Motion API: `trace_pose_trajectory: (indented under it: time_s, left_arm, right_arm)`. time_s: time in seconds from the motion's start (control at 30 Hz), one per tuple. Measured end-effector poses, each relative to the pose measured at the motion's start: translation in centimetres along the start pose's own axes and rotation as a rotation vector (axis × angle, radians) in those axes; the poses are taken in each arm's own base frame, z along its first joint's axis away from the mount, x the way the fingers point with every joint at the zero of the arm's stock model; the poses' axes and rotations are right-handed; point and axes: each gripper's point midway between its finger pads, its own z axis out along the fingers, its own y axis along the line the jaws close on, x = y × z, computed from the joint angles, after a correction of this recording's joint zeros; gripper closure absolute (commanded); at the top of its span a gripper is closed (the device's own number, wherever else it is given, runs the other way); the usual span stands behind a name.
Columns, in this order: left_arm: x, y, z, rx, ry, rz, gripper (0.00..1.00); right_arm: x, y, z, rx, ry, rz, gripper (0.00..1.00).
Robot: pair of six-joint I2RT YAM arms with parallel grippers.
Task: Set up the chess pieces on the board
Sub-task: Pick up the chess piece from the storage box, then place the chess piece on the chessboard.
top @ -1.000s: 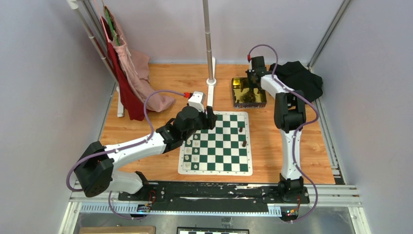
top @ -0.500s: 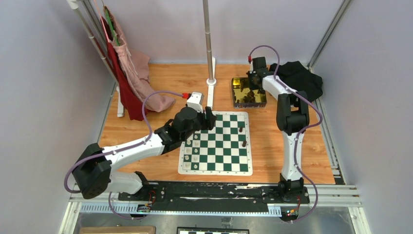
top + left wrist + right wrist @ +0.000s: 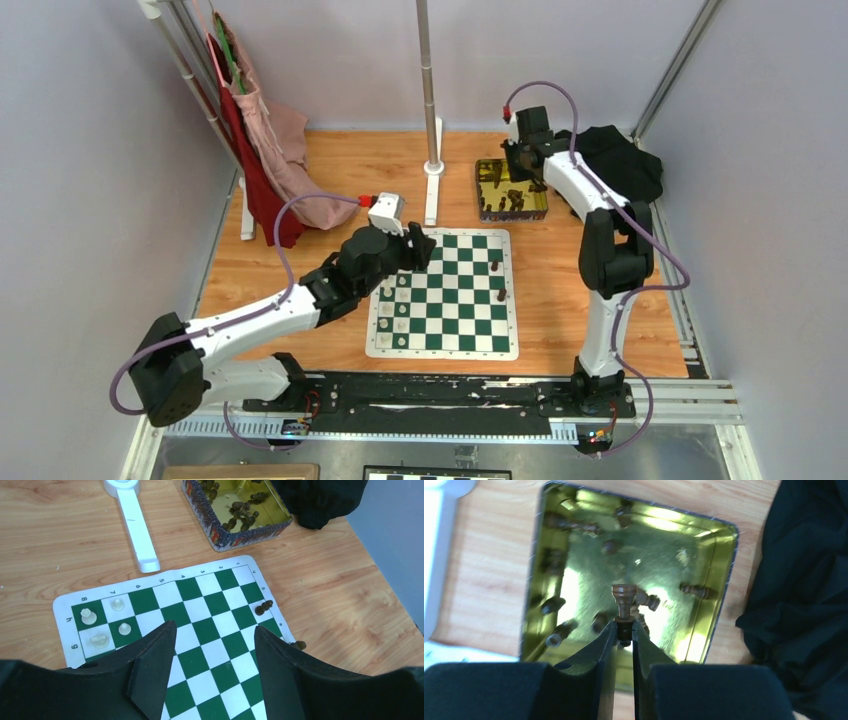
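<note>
While the right claw (image 3: 624, 630) pinches one piece (image 3: 624, 597) by one end above the tin (image 3: 722, 580), further pieces (image 3: 555, 604) lie loose inside the tin. The left claw (image 3: 215, 635) hangs spread above the board (image 3: 210, 602), which lies flat on the worktop (image 3: 60, 540). Two dark pieces sit at the board's right edge, well apart from the cream pieces (image 3: 118, 603) near the opposite corner.
</note>
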Motion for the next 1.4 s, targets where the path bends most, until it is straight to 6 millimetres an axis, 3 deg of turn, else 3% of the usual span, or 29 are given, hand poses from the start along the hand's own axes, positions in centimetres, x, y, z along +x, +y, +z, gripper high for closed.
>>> trace_pose_trajectory:
  time_s: [0.2,0.4,0.57,0.77,1.0,1.4]
  left_arm:
    - [-0.8,0.5,-1.8,0.002,-0.027,-0.008,0.36]
    - [-1.8,1.3,-4.3,-0.002,-0.063,-0.024,0.37]
    - [-3.1,2.0,-7.0,0.003,-0.116,-0.059,0.39]
    - [-4.0,2.7,-8.9,-0.008,-0.148,-0.081,0.39]
    - [-3.4,3.3,-9.5,-0.029,-0.121,-0.084,0.40]
    - [-4.3,3.9,-10.7,-0.058,-0.140,-0.086,0.40]
  right_arm:
    - [-0.1,4.8,-5.7,-0.058,0.029,-0.104,1.00]
    - [2.8,10.2,-11.5,-0.111,0.133,-0.244,1.00]
    - [6.9,14.1,-15.4,-0.128,0.240,-0.385,1.00]
    - [14.6,17.5,-19.0,-0.154,0.438,-0.570,1.00]
    - [21.8,18.2,-20.7,-0.146,0.686,-0.728,1.00]
    - [27.4,19.8,-19.9,-0.256,0.939,-0.809,1.00]
